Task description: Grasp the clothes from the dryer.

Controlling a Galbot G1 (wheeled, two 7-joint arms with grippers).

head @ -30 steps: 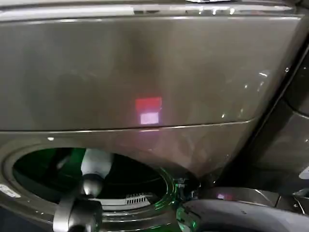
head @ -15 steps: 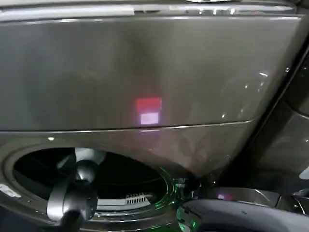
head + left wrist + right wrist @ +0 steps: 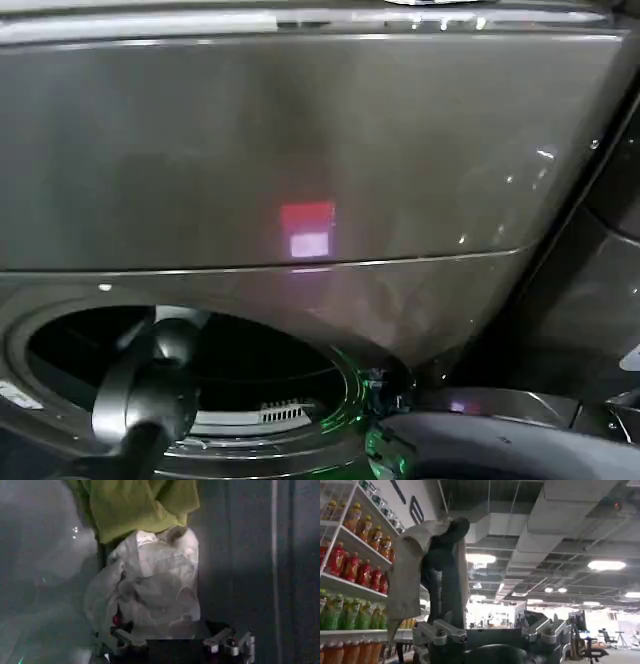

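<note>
The dryer is a bronze-grey front with a small red light and a round porthole at the lower left. My left arm reaches through the porthole's near edge. In the left wrist view the clothes hang close in front of the camera. A lime-green piece lies farther off, and a white piece with a reddish mark runs down into my left gripper, which is open. My right gripper is held away from the dryer, pointing up at a ceiling.
A grey curved rim sits at the lower right beside the porthole. A dark gap runs along the dryer's right side. The right wrist view shows shelves of bottles and ceiling lights.
My left arm has moved lower and turned in the porthole. Its white forearm segment has mostly slipped from sight and the green glow in the drum has faded.
</note>
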